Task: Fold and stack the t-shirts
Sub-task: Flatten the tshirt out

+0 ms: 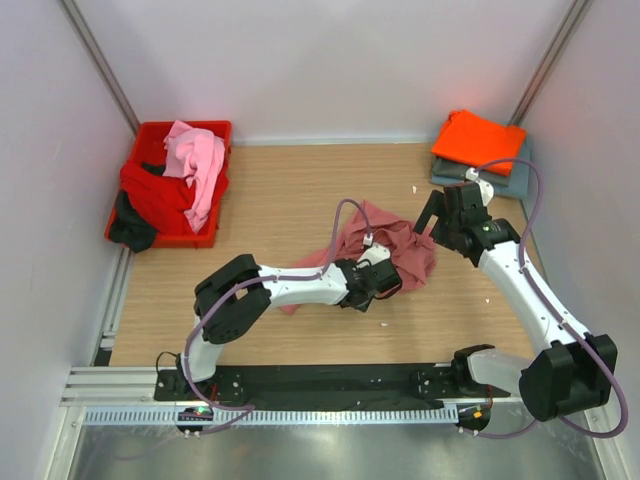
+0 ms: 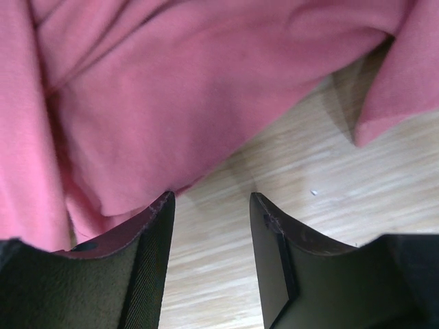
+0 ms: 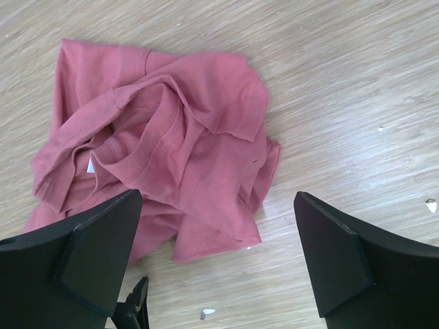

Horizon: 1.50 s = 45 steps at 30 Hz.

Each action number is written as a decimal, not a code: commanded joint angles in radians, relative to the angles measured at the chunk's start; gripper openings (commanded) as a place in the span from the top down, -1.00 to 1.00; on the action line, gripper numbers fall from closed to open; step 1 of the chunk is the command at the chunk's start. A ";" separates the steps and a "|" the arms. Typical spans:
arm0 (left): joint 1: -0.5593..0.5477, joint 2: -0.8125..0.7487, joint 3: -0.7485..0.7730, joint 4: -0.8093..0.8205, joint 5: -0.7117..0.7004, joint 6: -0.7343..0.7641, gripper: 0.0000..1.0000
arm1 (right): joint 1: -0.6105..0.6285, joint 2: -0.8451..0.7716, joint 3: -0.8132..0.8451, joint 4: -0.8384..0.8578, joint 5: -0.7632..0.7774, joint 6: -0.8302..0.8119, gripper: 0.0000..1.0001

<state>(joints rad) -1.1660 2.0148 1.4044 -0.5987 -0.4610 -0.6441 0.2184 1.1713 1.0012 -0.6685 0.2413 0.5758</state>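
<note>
**Top external view: salmon-pink t-shirt (image 1: 402,245) bunched at frame centre**

Red crate (image 1: 150,129), upper left, holds three loose t-shirts (image 1: 195,160); three folded t-shirts (image 1: 480,135) stack upper right. The single centre shirt should handle light, limp, draping; grasp a hem edge. Left gripper (image 2: 212,200) half spread at its edge, pinching nothing; right gripper (image 3: 218,195) fully spread above.

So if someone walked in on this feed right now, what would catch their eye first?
The crumpled salmon-pink t-shirt in the middle of the table, with the left gripper at its near edge and the right gripper open beside its far right edge. Then the red crate at the back left, heaped with unfolded shirts, and the orange t-shirt folded on two grey-blue ones at the back right.
</note>
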 commanded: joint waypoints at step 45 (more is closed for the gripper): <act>0.318 -0.764 -0.252 -0.181 0.019 0.132 1.00 | -0.259 -0.096 -0.355 0.153 -0.290 0.165 -0.72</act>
<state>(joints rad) -0.8898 1.3052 1.2224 -0.7025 -0.4736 -0.5293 0.0479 1.0927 0.7204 -0.5873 0.1043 0.6830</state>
